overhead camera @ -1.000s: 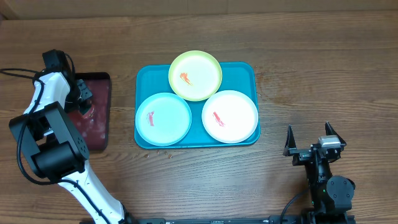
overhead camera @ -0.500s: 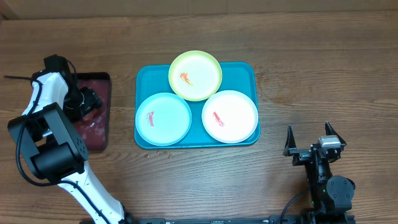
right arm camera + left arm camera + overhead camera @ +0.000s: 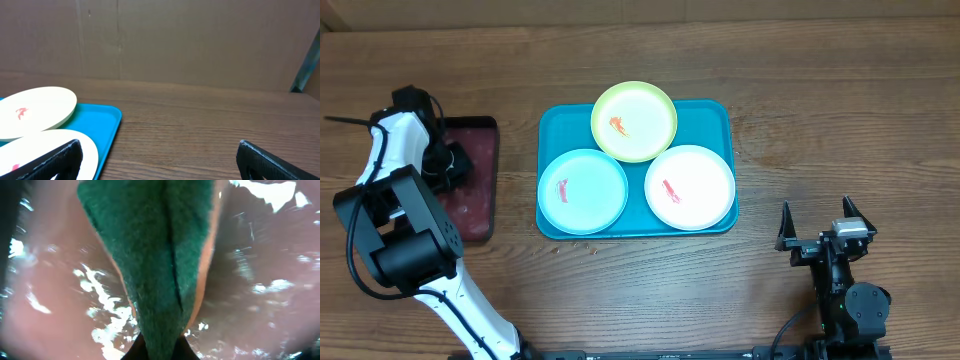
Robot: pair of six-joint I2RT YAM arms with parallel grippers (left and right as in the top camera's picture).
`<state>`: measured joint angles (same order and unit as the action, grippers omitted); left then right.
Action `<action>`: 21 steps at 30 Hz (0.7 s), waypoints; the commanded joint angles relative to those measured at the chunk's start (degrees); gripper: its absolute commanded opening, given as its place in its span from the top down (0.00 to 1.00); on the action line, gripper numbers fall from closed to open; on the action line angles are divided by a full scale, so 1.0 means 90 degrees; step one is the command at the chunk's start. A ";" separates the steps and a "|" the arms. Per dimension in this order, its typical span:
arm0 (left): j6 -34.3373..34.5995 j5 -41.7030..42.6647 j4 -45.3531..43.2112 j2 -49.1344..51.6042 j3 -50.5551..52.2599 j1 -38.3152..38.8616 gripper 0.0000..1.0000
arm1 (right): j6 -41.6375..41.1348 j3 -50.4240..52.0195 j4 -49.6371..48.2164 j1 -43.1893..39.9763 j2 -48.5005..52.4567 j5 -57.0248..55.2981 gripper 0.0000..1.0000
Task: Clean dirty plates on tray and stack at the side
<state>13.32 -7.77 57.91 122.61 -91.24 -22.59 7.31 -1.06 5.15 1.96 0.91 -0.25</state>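
Item 1. Tray (image 3: 720, 112): teal, rectangular, at centre of table (image 3: 820, 90), long side across the overhead view. Holding all three plates.

Item 2. Green plate (image 3: 634, 121): at far edge of tray, overhanging the far rim. Orange-red smear near middle. Near edge meeting the other two plates; overlap or mere contact not clear.

Item 3. Blue plate (image 3: 582, 190): near-left part of tray, against the left rim. Red smear left of centre.

Item 4. White plate (image 3: 689, 187): near-right part of tray, just beside the blue one, reaching the right rim. Red smear left of centre.

Item 5. Red tray (image 3: 480, 200): dark, black-rimmed, left of the teal tray and apart from it. Wet and glossy in the left wrist view.

Item 6. Left gripper (image 3: 455, 165): over the red tray, clamped tight on a green pad (image 3: 150, 255). Pad folded, hanging down to the wet surface.

Item 7. Right gripper (image 3: 817, 222): near-right of table, well apart from tray, spread wide, holding nothing.

Item 8. Specks (image 3: 575, 243): few, small, on table just before the tray's near rim.
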 commanded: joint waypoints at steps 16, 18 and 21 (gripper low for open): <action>0.0005 -0.0010 -0.0925 0.0046 -0.0209 0.0010 0.07 | 0.0002 0.0068 -0.0036 -0.0022 -0.0015 -0.0010 0.00; 0.0068 0.0010 -0.1027 0.0046 -0.0146 0.0010 0.16 | 0.0002 0.0068 -0.0036 -0.0022 -0.0015 -0.0010 0.00; 0.0070 0.0010 -0.1185 0.0063 0.0000 0.0010 0.32 | 0.0002 0.0068 -0.0036 -0.0022 -0.0015 -0.0010 0.00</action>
<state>13.61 -8.38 48.07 122.61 -92.29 -22.59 7.33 -1.06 5.17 1.96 0.91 -0.25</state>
